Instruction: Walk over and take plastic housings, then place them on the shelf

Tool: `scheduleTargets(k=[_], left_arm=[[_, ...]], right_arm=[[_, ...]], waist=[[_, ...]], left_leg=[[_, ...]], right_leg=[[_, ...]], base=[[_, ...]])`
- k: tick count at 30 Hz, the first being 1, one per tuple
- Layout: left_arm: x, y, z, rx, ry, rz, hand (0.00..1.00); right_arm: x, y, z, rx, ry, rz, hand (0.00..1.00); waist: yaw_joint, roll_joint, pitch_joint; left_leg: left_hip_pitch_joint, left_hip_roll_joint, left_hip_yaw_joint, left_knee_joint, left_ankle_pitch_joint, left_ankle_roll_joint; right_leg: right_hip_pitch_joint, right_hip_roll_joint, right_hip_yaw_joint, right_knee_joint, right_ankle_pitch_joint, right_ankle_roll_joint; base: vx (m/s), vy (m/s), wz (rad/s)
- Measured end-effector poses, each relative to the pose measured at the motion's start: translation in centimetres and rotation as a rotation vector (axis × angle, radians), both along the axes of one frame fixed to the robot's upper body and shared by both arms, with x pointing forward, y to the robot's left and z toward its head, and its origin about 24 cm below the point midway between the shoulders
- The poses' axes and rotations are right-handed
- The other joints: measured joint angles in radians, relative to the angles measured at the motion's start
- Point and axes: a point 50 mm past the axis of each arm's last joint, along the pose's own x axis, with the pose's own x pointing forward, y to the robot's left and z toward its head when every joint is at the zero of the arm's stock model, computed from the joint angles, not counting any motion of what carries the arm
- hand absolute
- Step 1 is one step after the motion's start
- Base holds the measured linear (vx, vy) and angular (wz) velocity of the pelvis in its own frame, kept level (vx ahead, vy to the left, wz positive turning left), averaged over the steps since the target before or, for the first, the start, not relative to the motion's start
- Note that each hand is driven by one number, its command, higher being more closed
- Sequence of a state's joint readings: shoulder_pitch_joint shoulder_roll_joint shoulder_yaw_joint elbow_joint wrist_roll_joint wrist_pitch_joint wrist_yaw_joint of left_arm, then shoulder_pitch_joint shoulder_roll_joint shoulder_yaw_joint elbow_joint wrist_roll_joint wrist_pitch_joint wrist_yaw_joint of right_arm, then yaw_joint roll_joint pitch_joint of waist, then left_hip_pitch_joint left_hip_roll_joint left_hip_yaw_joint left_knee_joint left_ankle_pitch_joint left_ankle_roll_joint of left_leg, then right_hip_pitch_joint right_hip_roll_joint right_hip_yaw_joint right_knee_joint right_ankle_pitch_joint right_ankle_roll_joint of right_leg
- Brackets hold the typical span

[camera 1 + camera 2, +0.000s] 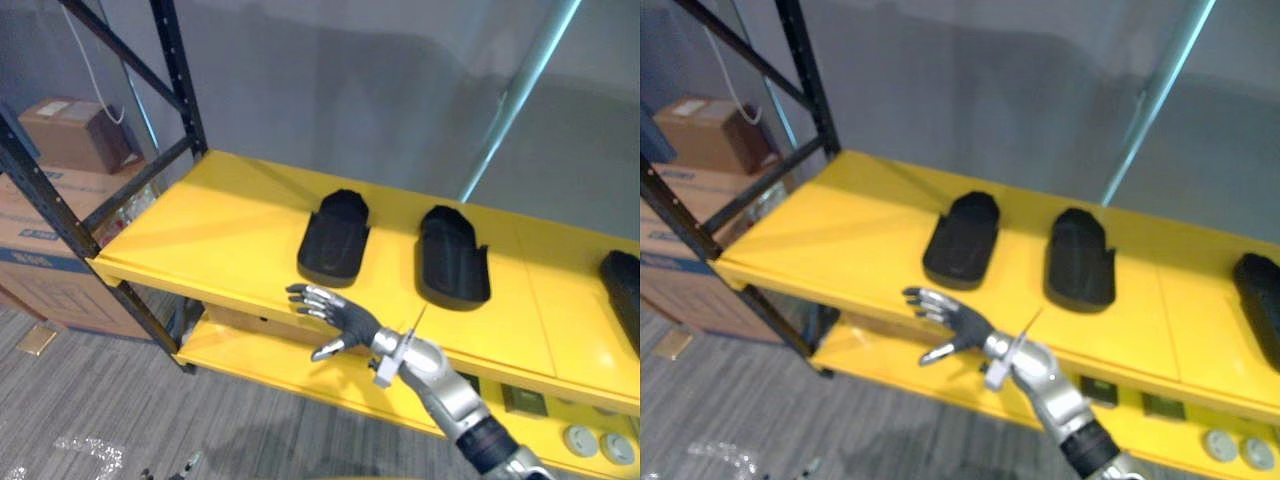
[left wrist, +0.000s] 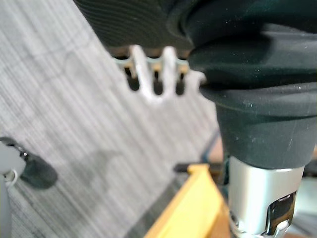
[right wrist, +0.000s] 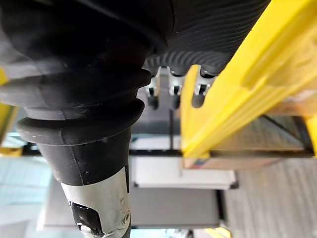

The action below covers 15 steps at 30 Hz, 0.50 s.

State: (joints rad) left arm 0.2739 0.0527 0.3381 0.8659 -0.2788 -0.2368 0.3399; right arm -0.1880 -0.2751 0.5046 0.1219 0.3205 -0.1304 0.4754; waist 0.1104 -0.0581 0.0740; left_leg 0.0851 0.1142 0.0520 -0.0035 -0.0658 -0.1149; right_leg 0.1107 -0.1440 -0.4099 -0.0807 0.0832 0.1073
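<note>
Clearly, on the yellow shelf (image 1: pixel 210 225) the left housing (image 1: pixel 335 240) and the middle housing (image 1: pixel 452 255), both of black plastic, are laid side by side but apart, while the right housing (image 1: pixel 625 290) is cut off by the picture edge. The right robot hand (image 1: pixel 350 322) is held just before the shelf's front edge, fingers spread, with nothing grasped. The left robot hand (image 2: pixel 144 74) is seen blurred above the carpeted floor (image 2: pixel 59 114); its fingers are spread, with nothing grasped.

Third black housing (image 1: pixel 624 288) cut off by right edge. Cardboard boxes (image 1: pixel 45 245) cut off at left. Round things (image 1: pixel 581 440) below too small to tell.
</note>
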Motion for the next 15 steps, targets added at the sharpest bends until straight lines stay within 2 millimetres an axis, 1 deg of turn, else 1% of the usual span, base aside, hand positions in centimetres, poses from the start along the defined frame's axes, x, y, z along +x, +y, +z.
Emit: scheduleTargets(k=[2,3,4,7,9,10,11,15], left_arm=[[0.0,0.0,0.0,-0.001,0.002,0.001,0.00],[0.1,0.0,0.0,-0.002,-0.002,0.000,0.00],[0.2,0.0,0.0,-0.005,-0.002,-0.002,0.00],[0.1,-0.2,-0.2,-0.022,0.012,-0.006,0.00],[0.1,-0.3,-0.2,-0.029,0.012,-0.014,0.00],[0.0,-0.4,-0.3,-0.042,0.006,-0.008,0.00],[0.0,-0.5,-0.3,-0.055,0.001,-0.002,0.00],[0.0,-0.7,-0.4,-0.075,0.002,-0.016,0.00]], right_arm=[[0.2,0.2,-0.5,-0.025,0.013,0.001,0.00],[0.5,0.4,-1.1,-0.049,0.026,-0.017,0.00],[1.0,0.5,-1.6,-0.072,0.039,-0.049,0.00],[2.0,0.6,-2.2,-0.112,0.049,-0.129,0.00],[2.6,0.4,-2.2,-0.111,0.046,-0.166,0.00],[3.0,0.2,-2.0,-0.100,0.046,-0.201,0.00],[3.5,0.1,-1.9,-0.094,0.044,-0.228,0.00],[4.4,0.0,-1.3,-0.076,0.024,-0.301,0.00]], waist=[[0.002,0.003,0.004],[0.004,-0.002,0.016],[0.012,-0.001,0.024],[0.027,-0.002,0.039],[0.030,0.000,0.049],[0.040,0.001,0.052],[0.042,0.001,0.052],[0.042,-0.001,0.052]], left_leg=[[0.000,-0.001,-0.004,0.000,0.000,0.000],[0.005,-0.002,-0.012,0.002,0.000,0.000],[0.003,-0.003,-0.019,0.003,0.000,0.000],[0.002,-0.007,-0.037,0.007,0.001,0.000],[0.002,-0.010,-0.046,0.008,0.001,0.000],[0.001,-0.012,-0.046,0.008,0.001,0.000],[0.001,-0.013,-0.049,0.008,0.001,0.000],[0.001,-0.019,-0.054,0.008,0.002,0.001]], right_leg=[[0.002,-0.001,-0.003,0.000,-0.001,0.001],[0.015,-0.001,-0.008,0.000,-0.003,0.002],[0.017,-0.002,-0.019,0.000,-0.005,0.003],[0.024,-0.005,-0.032,0.000,-0.006,0.004],[0.030,-0.007,-0.043,0.000,-0.008,0.006],[0.030,-0.009,-0.046,0.000,-0.008,0.006],[0.032,-0.010,-0.050,0.000,-0.008,0.006],[0.034,-0.015,-0.054,0.000,-0.008,0.006]], base=[[0.01,0.009,0.08],[0.00,0.011,0.16],[0.00,0.012,0.16],[0.00,0.013,0.16],[-0.01,0.017,0.16],[-0.01,0.018,0.09],[0.00,0.019,0.04],[0.00,0.020,0.03]])
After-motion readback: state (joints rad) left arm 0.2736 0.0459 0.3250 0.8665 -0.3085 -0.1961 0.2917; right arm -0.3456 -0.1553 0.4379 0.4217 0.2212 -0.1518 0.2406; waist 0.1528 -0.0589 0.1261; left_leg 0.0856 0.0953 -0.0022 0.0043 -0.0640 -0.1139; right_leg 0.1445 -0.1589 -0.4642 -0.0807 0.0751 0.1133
